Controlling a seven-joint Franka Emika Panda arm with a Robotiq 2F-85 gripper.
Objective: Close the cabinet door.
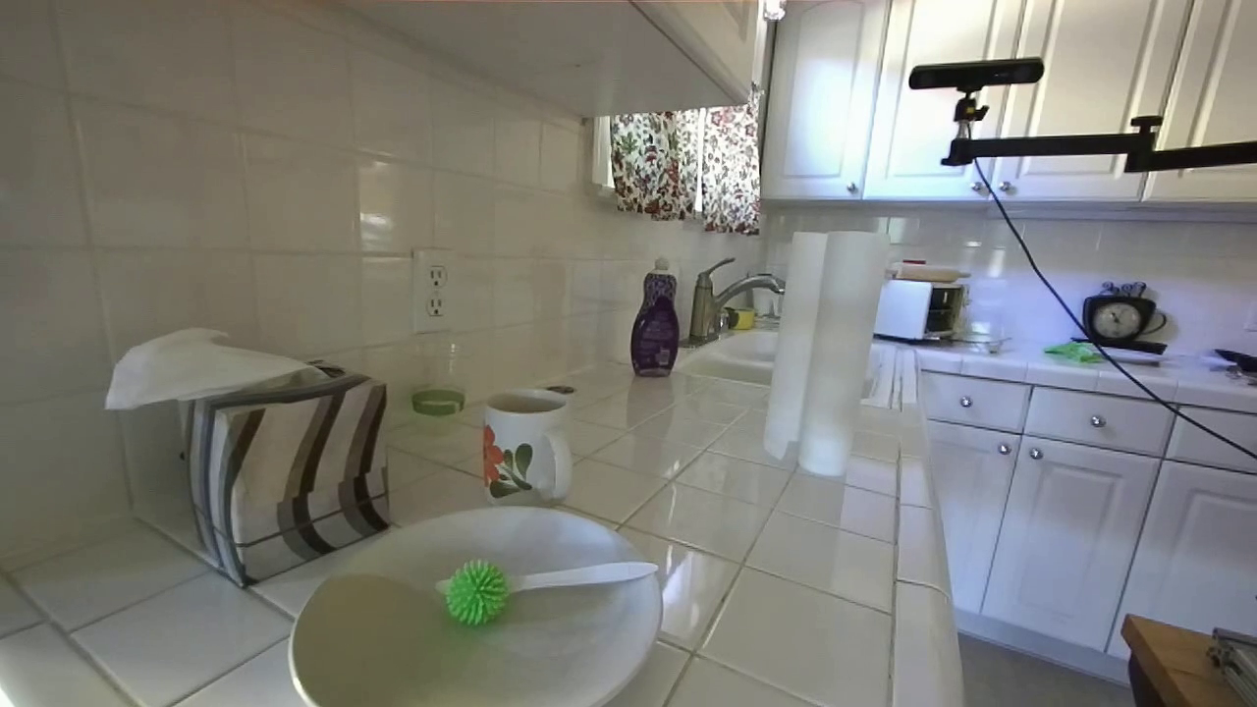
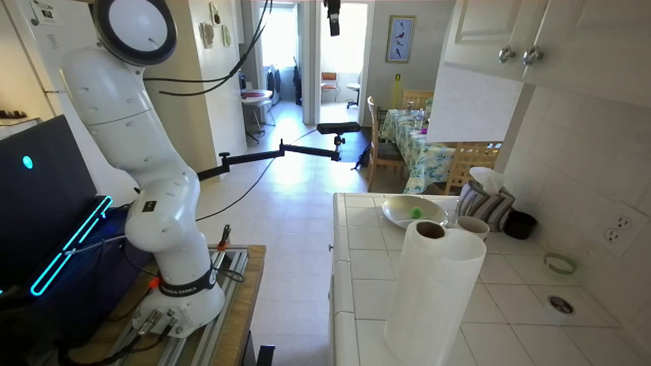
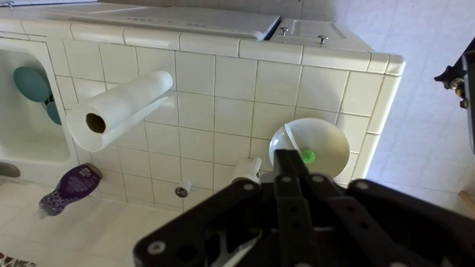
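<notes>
Task's door: can't tell which one's meant; best guess is the upper cab doors [image 2: 585,40], 2 o'clock in an exterior view; a plain pale panel [image 2: 473,101] shows just below, unclear if it's a door ajar. Tool [image 3: 291,155], approx 4 o'clock in wrist view, is narrow: tips together, nothing seen btw them, prob. so it can act as a blunt pusher, since closing needs no grasp. Stuff on the table [image 3: 230,115] looks unrelated: paper towel roll [image 3: 122,105] and soap bottle [image 3: 76,185] stand nr the sink [image 3: 29,137], likely for washing up; brush [image 3: 308,155] lies in the bowl [image 3: 332,141], prob. just parked. Arm [image 2: 157,168] stands at 8 o'clock in an exterior view, links bent up twd 10, top cut off by frame; dark tip [image 2: 333,20] at 12 is prob. the tool. Table lies well below tool in wrist view, a pose that suits an upper door; next move's prob. a push there.
</notes>
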